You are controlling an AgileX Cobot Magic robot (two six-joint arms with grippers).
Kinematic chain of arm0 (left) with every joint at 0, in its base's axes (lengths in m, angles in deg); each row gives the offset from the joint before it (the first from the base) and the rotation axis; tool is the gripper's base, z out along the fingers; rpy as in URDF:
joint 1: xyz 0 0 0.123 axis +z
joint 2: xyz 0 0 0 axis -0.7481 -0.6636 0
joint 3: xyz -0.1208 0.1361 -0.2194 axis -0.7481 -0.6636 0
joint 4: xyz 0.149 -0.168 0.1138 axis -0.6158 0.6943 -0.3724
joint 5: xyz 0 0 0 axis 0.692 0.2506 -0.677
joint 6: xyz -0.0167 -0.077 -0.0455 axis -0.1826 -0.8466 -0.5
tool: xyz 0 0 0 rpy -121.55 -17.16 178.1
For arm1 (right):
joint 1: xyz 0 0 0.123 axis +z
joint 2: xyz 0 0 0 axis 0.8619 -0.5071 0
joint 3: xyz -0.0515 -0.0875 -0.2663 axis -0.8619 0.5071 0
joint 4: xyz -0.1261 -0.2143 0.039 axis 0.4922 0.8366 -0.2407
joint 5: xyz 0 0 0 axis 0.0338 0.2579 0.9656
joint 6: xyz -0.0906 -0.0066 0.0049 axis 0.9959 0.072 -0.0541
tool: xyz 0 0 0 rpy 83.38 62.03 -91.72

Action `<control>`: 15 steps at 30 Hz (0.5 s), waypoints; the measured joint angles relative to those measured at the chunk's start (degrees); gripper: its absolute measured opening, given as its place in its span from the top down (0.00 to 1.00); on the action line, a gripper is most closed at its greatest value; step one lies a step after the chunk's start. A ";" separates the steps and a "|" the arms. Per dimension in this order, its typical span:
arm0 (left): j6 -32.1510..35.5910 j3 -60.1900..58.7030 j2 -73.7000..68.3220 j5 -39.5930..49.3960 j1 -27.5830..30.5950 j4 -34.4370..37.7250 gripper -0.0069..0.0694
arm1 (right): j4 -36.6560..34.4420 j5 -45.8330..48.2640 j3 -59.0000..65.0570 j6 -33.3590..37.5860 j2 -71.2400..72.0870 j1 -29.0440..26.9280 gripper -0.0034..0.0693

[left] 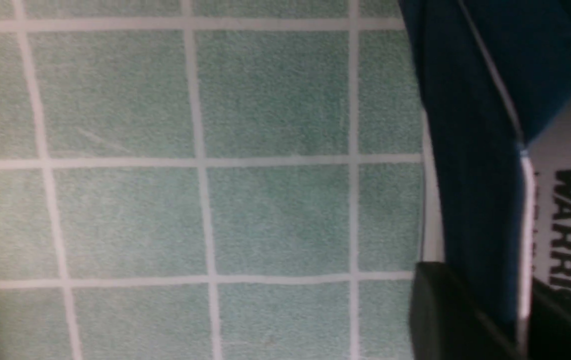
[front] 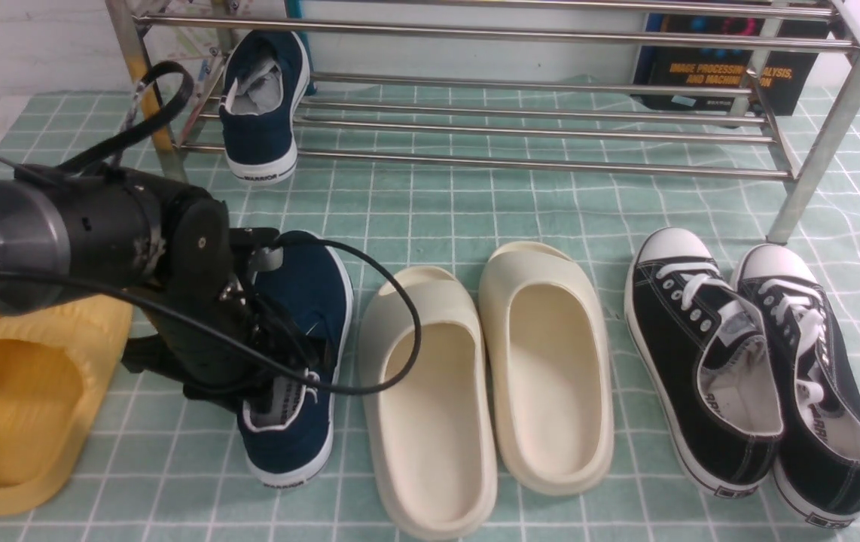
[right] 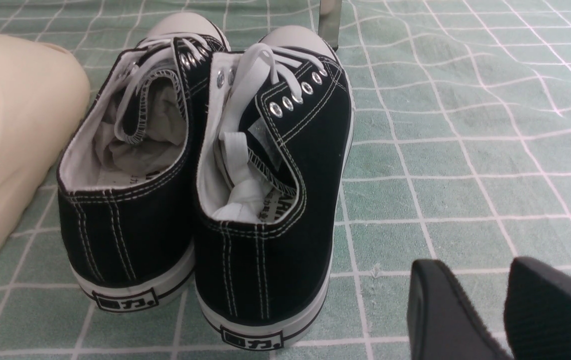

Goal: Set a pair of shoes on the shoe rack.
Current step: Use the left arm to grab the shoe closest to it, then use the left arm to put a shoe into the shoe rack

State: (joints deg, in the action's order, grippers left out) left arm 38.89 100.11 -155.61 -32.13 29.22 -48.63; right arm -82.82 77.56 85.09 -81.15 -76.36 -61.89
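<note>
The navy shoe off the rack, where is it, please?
The navy shoe lies left of centre in the front view, between the yellow slide and the cream slides.

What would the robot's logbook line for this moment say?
first navy shoe: on shoe rack | second navy shoe: on mat | left gripper: closing on its side wall | right gripper: open, empty

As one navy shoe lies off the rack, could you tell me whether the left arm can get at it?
Probably yes: the left gripper sits at the navy shoe's collar, fingers astride its wall.
</note>
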 joint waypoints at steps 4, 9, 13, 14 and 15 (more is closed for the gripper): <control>-0.05 2.22 0.91 2.08 0.00 -0.23 0.92 | 0.00 0.00 0.00 0.00 0.00 0.00 0.62; 1.09 10.73 2.25 7.99 0.00 -0.18 0.92 | 0.00 0.00 0.00 0.00 0.00 0.00 0.62; 3.07 21.98 0.69 11.19 0.00 1.01 0.92 | 0.00 0.00 0.00 0.00 0.00 0.00 0.62; 3.19 24.75 -0.67 11.78 0.00 1.07 0.92 | 0.00 0.00 0.00 0.00 0.00 0.00 0.62; 3.31 27.51 -2.16 12.53 0.00 1.07 0.92 | 0.00 0.00 0.00 0.00 0.00 0.00 0.62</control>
State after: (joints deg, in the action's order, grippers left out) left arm 42.20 127.62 -157.77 -19.60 29.22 -47.56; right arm -82.82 77.56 85.09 -81.15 -76.36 -61.89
